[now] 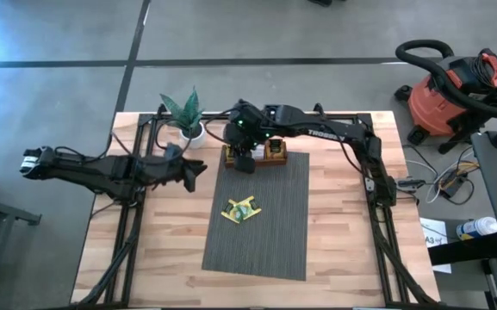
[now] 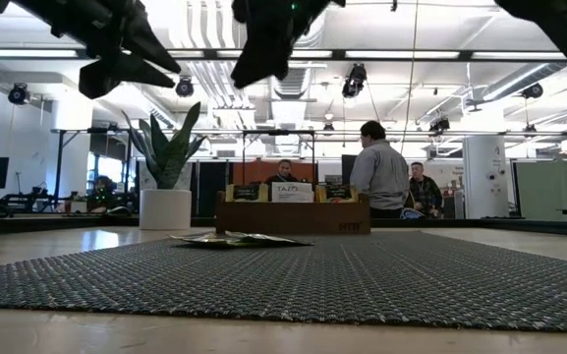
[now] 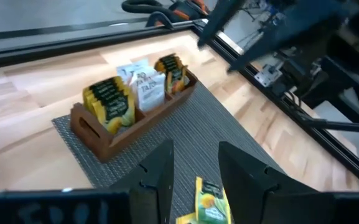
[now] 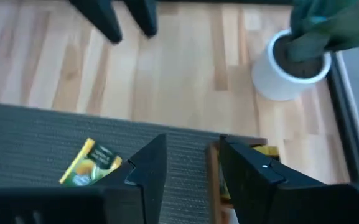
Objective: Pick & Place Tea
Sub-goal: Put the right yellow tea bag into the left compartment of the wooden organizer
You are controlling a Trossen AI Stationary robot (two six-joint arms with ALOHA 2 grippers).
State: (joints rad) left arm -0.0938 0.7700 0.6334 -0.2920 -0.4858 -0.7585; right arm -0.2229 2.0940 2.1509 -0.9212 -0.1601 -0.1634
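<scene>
A few yellow and green tea sachets [image 1: 241, 209] lie flat in a loose pile on the grey mat [image 1: 265, 250]; the left wrist view shows them too [image 3: 209, 202]. More tea [image 3: 140, 93] stands on edge in the brown wooden tray [image 1: 276, 155] at the mat's far edge. My right gripper [image 1: 244, 165] hangs open above the tray's left end, with nothing between its fingers [image 4: 191, 177]. My left gripper [image 1: 198, 174] is open in the air left of the mat, pointing toward the tray [image 3: 195, 180].
A potted plant in a white pot [image 1: 188, 120] stands on the wooden table just left of the tray. A black frame [image 1: 377, 198] runs along both sides of the table. Beyond the table's far edge, people sit in the room [image 2: 381, 177].
</scene>
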